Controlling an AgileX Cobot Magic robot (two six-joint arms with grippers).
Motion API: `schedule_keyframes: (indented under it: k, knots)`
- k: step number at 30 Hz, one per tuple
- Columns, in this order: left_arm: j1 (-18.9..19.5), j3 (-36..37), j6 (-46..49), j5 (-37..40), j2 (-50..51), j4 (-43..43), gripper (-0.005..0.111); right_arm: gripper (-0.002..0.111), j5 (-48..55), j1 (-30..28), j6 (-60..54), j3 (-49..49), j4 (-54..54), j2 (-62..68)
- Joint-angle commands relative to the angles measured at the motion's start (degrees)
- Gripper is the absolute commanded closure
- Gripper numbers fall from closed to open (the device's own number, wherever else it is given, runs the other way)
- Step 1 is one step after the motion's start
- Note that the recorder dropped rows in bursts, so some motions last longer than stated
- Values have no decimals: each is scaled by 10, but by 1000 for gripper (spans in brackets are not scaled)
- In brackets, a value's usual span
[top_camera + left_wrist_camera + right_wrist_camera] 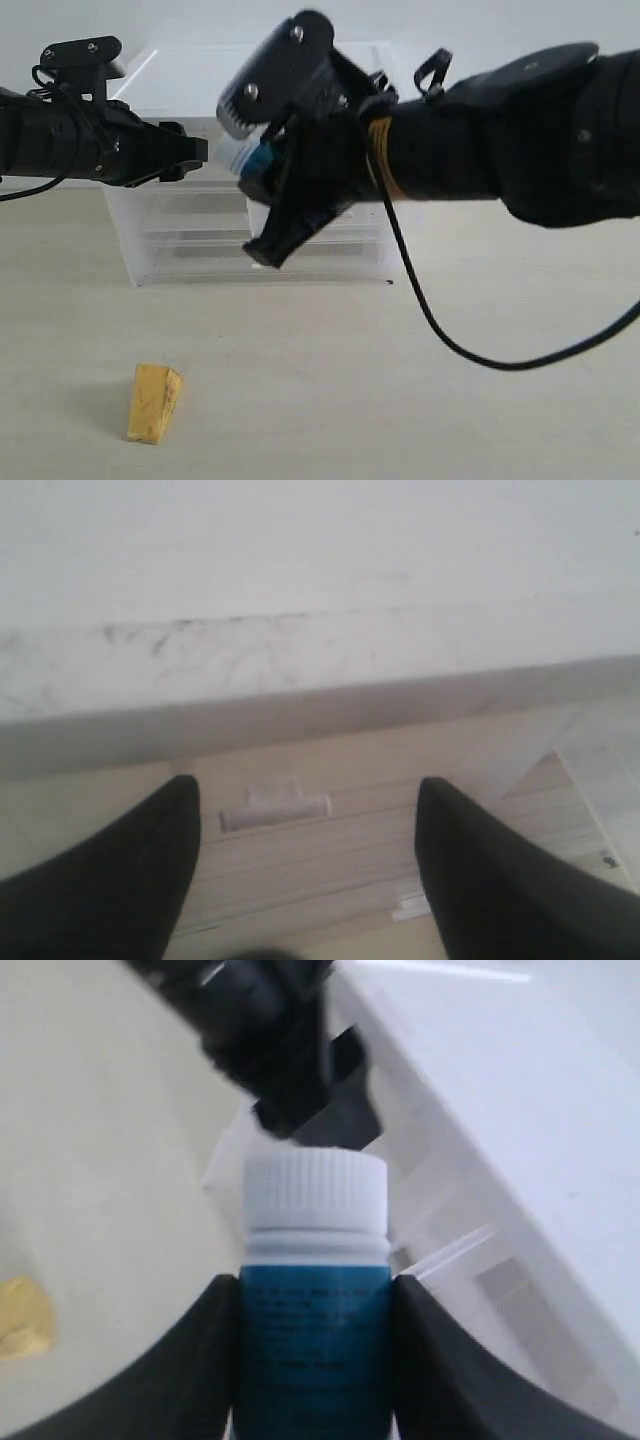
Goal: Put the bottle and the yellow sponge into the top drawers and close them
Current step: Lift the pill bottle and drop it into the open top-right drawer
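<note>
Exterior view: one drawer unit (150,230), one yellow sponge (153,403), one bottle (260,160) and two arms. The sponge lies on the table (400,420) at 7 o'clock from the unit, well apart from both grippers. The right gripper (248,185) fills the middle, its arm reaching in level from 3 o'clock with the jaws pinching the bottle in front of the unit. The left gripper (192,160) comes in level from 9 o'clock and stops just beside the bottle's cap end.

Left wrist view: the left gripper (310,785) has two fingers (130,880) spread wide, with one white tab handle (275,812) seen between them and not touching.

Right wrist view: one bottle (315,1330) sits squarely between the right gripper's (315,1290) fingers (205,1360), both pressed against its teal label and its white cap pointing away from the wrist. One sponge (25,1315) shows off to the side.
</note>
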Motion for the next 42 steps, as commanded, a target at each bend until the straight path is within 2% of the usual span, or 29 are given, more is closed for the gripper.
schedule_keyframes:
  k: [1, 10, 21, 22, 25, 26, 34, 42]
  knots:
    - [0, -11, 10, -37, 1, 2, 47, 108, 21, -10, 9, -52, 8, -7]
    - [0, -11, 10, -37, 1, 2, 47, 108, -6, -103, 80, -85, 8, 32]
    - [0, -7, 10, -37, 2, 2, 47, 107, 54, -103, 81, -97, 8, 119]
    - [0, -7, 10, -37, 2, 2, 47, 101, 56, -103, 86, -97, 8, 120]
    - [0, -7, 10, -37, 2, 2, 47, 63, 54, -103, 102, -97, 8, 120]
    - [0, -7, 10, -37, 2, 2, 47, 59, 56, -103, 105, -97, 8, 120]
    - [0, -7, 10, -37, 2, 2, 47, 60, 47, -102, 129, -97, 8, 103]
    - [0, -7, 10, -37, 2, 2, 47, 60, -31, -102, 260, -97, 19, 30]
